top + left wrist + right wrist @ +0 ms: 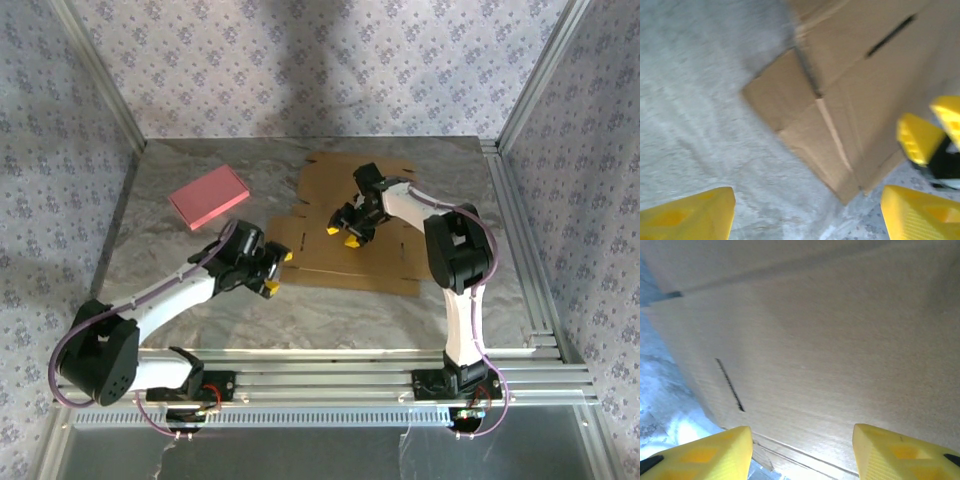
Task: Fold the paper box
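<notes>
the paper box, a plain brown corrugated cardboard sheet creased into panels and flaps, lies open and flat on the grey marbled table, centre to right of centre. its widest panel runs left to right along the near side, and a narrower panel reaches toward the far wall.

my right gripper hangs over the sheet's left-middle, yellow fingers spread with nothing between them. from its wrist camera the cardboard lies close ahead, a narrow dark slot cut near its left edge.

my left gripper sits at the sheet's near-left corner, fingers likewise wide and empty. its wrist camera looks onto that corner and a small side flap jutting leftward on the table. whether either gripper touches the cardboard i cannot tell.

i judge no fold made yet. the left arm is nearer the side flap and the right arm nearer the middle panels, so a first lift of that flap would fall to the left gripper, with the right one placed to hold the sheet down.

open table lies to the left and along the near side. a pink flat rectangle rests well apart at far left. metal rails bound the table on the right, where less bare surface remains.
</notes>
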Tool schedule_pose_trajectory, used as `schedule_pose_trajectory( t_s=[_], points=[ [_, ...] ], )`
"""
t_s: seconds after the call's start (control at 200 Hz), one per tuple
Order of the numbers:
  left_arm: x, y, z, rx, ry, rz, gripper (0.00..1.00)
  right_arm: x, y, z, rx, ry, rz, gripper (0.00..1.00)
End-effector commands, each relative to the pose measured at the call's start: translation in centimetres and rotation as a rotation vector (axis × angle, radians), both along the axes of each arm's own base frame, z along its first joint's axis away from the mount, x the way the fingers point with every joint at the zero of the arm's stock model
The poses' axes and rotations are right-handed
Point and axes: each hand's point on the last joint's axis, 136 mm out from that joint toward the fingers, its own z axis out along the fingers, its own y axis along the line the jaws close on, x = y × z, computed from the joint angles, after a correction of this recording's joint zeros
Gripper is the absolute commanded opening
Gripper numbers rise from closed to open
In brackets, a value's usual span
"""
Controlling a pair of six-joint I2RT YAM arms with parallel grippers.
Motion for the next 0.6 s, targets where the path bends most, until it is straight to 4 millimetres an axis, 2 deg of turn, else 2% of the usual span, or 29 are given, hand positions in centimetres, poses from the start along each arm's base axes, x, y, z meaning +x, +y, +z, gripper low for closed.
schedule_pose_trajectory(
  t_s=[0.0, 0.065, 0.19, 0.405, 0.595],
  points=[
    [0.1, -1.5, -0.7, -0.057, 0.052, 0.085, 0.73, -0.5, -1.5, 3.8, -0.013, -0.063, 0.009, 0.58],
    [1.1, -2.4, -0.6, -0.052, 0.021, 0.076, 0.72, -1.1, -2.6, 3.7, -0.023, -0.066, 0.009, 0.58],
    [2.4, -3.0, -1.5, -0.04, 0.004, 0.095, 0.69, -2.2, -4.1, 1.9, -0.024, -0.028, -0.01, 0.58],
    [3.7, -3.8, -2.6, -0.052, -0.021, 0.123, 0.64, -2.0, -4.5, -0.9, -0.046, 0.012, -0.001, 0.58],
    [4.7, -3.7, -3.3, -0.04, -0.055, 0.142, 0.51, -2.3, -4.6, -1.8, -0.056, 0.032, 0.011, 0.58]
  ],
)
